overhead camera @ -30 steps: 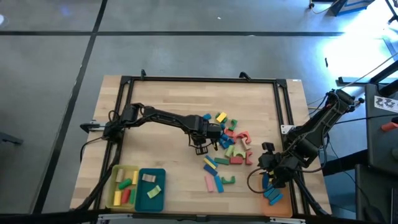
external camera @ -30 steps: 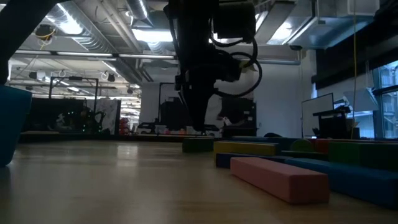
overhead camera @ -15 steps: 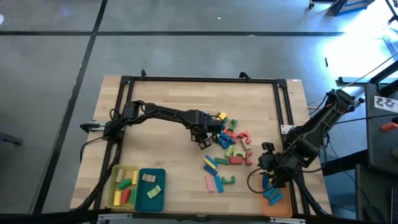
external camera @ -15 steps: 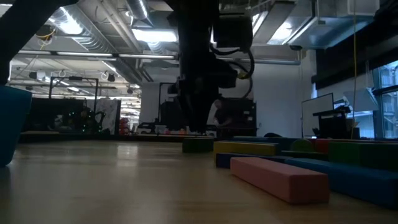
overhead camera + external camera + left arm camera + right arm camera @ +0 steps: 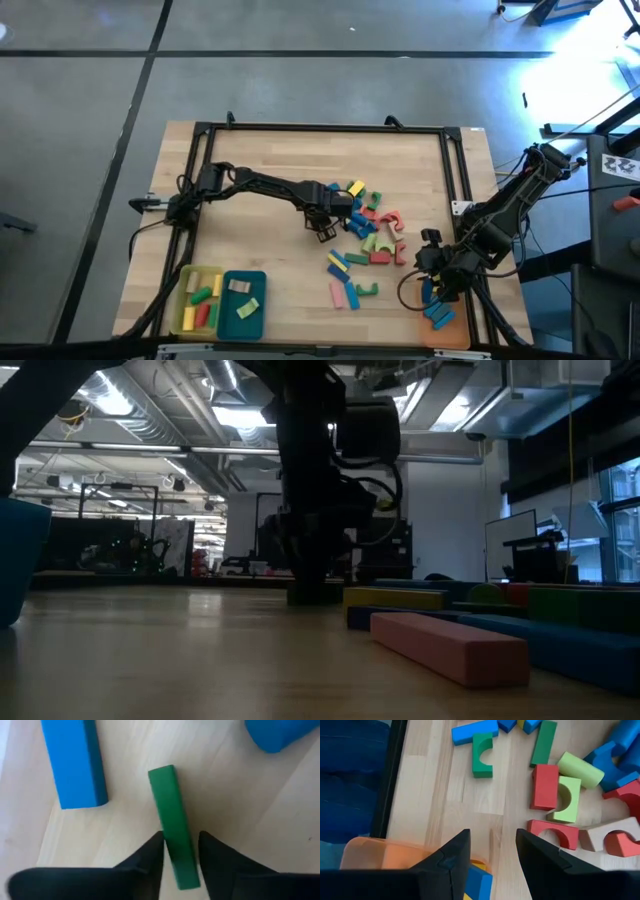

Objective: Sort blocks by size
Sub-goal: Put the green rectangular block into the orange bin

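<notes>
The left claw point(image 5: 324, 230) sits near the middle of the high view, at the left edge of the scattered blocks point(image 5: 366, 240) on the wooden bench point(image 5: 260, 170); in its wrist view the two dark fingers point(image 5: 150, 857) straddle a slim green bar point(image 5: 173, 825) lying flat on the wood, one finger on each long side, close against it though not visibly clamped; a blue bar point(image 5: 74, 762) lies apart at the upper left of that frame, and a rounded blue piece shows at the upper right corner; the right claw point(image 5: 440, 280) hangs at the lower right of the high view, by an orange tray point(image 5: 446, 328) that holds blue blocks; its fingers point(image 5: 447, 860) stand apart with nothing between them, above the tray's rim point(image 5: 380, 855); ahead of it lie a green arch point(image 5: 482, 755), a red block point(image 5: 545, 787) and a lime arch point(image 5: 566, 799); at the lower left of the high view a yellow tray point(image 5: 187, 305) and a teal tray point(image 5: 230, 310) each hold a few pieces; in the low view a pink bar point(image 5: 448, 645) lies in the foreground.
</notes>
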### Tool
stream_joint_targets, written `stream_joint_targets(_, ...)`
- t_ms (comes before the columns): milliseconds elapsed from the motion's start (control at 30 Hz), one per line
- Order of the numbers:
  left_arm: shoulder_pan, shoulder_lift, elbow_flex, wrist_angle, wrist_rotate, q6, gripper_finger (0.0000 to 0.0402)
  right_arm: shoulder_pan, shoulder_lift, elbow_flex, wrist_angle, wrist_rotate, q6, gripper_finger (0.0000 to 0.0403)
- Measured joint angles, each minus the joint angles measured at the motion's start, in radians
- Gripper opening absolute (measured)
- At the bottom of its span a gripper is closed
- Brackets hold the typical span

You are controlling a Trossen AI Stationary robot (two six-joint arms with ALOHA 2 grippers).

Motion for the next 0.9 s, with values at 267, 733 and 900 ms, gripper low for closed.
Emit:
stream_joint_targets(267,-0.005,0.000,0.000,0.030,0.003,0.022,0.0038,0.000,0.000,0.000,0.000,0.021,0.000,0.0161)
stream_joint_targets(733,-0.060,-0.078,0.001,0.133,0.012,0.071,0.0038,0.000,0.000,0.000,0.008,0.335,0.027,0.0161)
stream_joint_targets(900,-0.092,-0.126,0.002,0.218,0.013,0.084,0.0038,-0.028,0.000,0.000,0.036,0.372,0.038,0.0161)
